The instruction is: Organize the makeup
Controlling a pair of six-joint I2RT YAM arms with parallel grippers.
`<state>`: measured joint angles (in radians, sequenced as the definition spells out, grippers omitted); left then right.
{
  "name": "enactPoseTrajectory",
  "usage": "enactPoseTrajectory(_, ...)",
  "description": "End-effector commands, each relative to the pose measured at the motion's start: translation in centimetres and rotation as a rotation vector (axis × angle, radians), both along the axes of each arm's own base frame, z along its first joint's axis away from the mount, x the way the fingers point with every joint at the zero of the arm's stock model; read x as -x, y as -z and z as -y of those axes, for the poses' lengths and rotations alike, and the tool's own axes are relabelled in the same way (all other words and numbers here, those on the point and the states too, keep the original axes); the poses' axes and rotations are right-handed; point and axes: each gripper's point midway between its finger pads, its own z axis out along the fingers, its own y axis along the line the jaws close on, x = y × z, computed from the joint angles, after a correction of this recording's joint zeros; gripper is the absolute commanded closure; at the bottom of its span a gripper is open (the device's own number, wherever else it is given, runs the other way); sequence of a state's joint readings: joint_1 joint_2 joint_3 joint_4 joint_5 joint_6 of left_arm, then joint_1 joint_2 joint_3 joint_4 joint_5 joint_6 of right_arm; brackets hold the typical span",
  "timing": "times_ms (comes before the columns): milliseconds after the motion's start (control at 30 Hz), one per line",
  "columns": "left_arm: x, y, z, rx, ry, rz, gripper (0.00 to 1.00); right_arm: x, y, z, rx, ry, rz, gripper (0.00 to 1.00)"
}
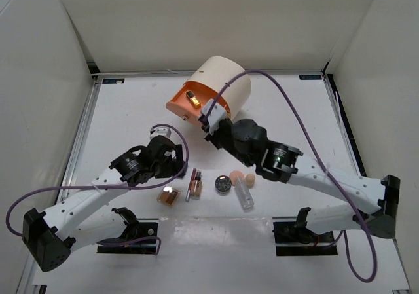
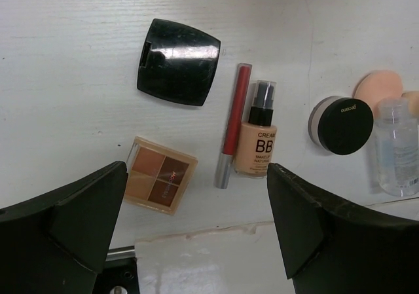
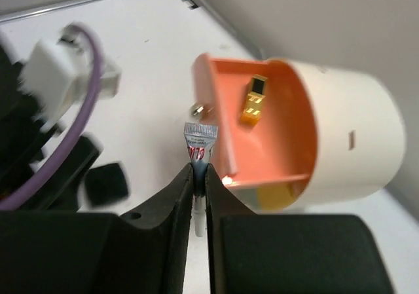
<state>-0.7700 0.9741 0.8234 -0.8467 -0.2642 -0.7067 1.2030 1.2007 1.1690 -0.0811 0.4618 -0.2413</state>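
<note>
Beside open orange drawer point(image 3: 294, 130), right pincer point(image 3: 200, 169) clamps slim tube point(image 3: 200, 147), crimped end outward; left pincer point(image 2: 196, 199) spread wide above counter point(image 2: 65, 45), over palette point(image 2: 160, 183), red pencil point(image 2: 234, 120), BB cream bottle point(image 2: 257, 140); black compact point(image 2: 178, 61) just beyond.

The left hand point(image 2: 196, 173) is hovering, fingers spread wide; the right hand point(image 3: 200, 176) is pinching a slim tube point(image 3: 200, 141) toward the surface's point(image 1: 131, 110) far edge.

Bright even light, blurred wrist foregrounds

Blk compact point(image 2: 178, 61), red pencil point(image 2: 234, 120), orange drawer point(image 3: 288, 140).
</note>
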Motion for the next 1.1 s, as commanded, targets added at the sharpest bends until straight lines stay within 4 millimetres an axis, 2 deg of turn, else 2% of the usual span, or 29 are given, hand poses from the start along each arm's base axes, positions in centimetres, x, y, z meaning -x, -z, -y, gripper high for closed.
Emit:
enactPoseTrajectory(0,-0.5,-0.3,0.9,0.025,0.024,0.026,0.02,-4.4,-1.2,-1.5,0.038,0.014,0.089,0.85)
enactPoseTrajectory(33,-0.5,-0.2,1.0,0.024,0.032,0.024,0.02,-5.3,-2.2,-1.7,0.02,0.021,0.094,0.85)
enactPoseTrajectory(67,-0.6,-0.1,1.1,0.023,0.03,0.026,0.02,-7.3,-2.5,-1.1,0.005,0.058,0.101,0.86)
enactPoseTrajectory(100,-0.7,0.1,1.0,0.013,0.032,0.023,0.02,-8.6,-1.5,-1.9,0.018,0.049,0.089,0.85)
enactPoseTrajectory(167,-1.0,0.2,0.6,-0.014,0.015,0.022,0.02,-10.5,-2.2,-2.1,-0.007,0.055,0.087,0.85)
enactPoseTrajectory(200,-1.1,0.2,0.6,-0.023,0.016,0.024,0.02,-12.6,-0.7,-1.8,0.017,0.079,0.053,0.84)
enactPoseTrajectory(233,-1.3,0.0,0.6,-0.028,0.014,0.03,0.02,-12.9,-1.4,-2.5,-0.005,0.034,0.039,0.82)
enactPoseTrajectory(267,-1.4,-0.1,0.6,-0.03,0.01,0.03,0.02,-13.7,0.1,-3.0,0.013,0.029,0.009,0.78)
enactPoseTrajectory(300,-1.4,0.0,0.6,-0.036,0.011,0.029,0.02,-14.2,0.3,-3.0,0.014,0.029,0.003,0.76)
enactPoseTrajectory(367,-1.4,0.0,0.8,-0.034,0.017,0.029,0.02,-14.3,1.5,-3.5,0.053,0.008,-0.01,0.69)
enactPoseTrajectory(433,-1.5,0.3,0.9,-0.034,0.022,0.026,0.02,-14.6,1.8,-3.4,0.045,0.02,-0.024,0.63)
enactPoseTrajectory(467,-1.4,0.4,1.2,-0.024,0.031,0.019,0.04,-14.6,1.8,-3.5,0.041,0.018,-0.028,0.54)
enactPoseTrajectory(533,-1.4,0.8,1.6,-0.022,0.056,0.012,0.06,-14.6,1.5,-3.2,0.027,0.033,-0.036,0.5)
enactPoseTrajectory(667,-1.2,1.9,2.2,-0.023,0.093,-0.019,0.11,-14.0,-1.1,-1.4,-0.042,0.103,-0.044,0.32)
enactPoseTrajectory(700,-1.2,2.2,2.4,-0.015,0.096,-0.024,0.13,-13.7,-1.2,-1.0,-0.061,0.114,-0.062,0.28)
enactPoseTrajectory(733,-1.2,2.6,2.4,-0.022,0.094,-0.031,0.13,-12.9,-2.7,0.0,-0.091,0.121,-0.054,0.21)
enactPoseTrajectory(800,-1.2,3.3,2.6,-0.018,0.091,-0.037,0.17,-11.5,-3.7,1.2,-0.128,0.12,-0.058,0.14)
enactPoseTrajectory(833,-1.2,3.9,2.4,-0.033,0.084,-0.047,0.2,-10.5,-3.5,2.7,-0.133,0.127,-0.061,0.08)
enactPoseTrajectory(867,-1.1,4.4,2.3,-0.045,0.084,-0.057,0.21,-9.9,-3.6,3.4,-0.152,0.138,-0.069,0.06)
enactPoseTrajectory(900,-1.2,4.7,2.3,-0.05,0.091,-0.061,0.21,-9.4,-3.3,4.4,-0.157,0.161,-0.075,0.04)
enactPoseTrajectory(933,-1.2,5.2,2.4,-0.061,0.093,-0.074,0.21,-8.8,-1.1,5.4,-0.122,0.184,-0.111,0.01)
enactPoseTrajectory(1000,-1.2,5.9,2.5,-0.072,0.101,-0.085,0.22,-8.1,-1.9,8.8,-0.174,0.276,-0.108,0.01)
enactPoseTrajectory(1033,-1.0,6.7,2.7,-0.081,0.111,-0.107,0.23,-8.0,0.0,9.8,-0.146,0.313,-0.136,0.01)
enactPoseTrajectory(1067,-0.9,7.0,2.8,-0.083,0.118,-0.115,0.24,-7.6,0.2,11.9,-0.16,0.382,-0.146,0.01)
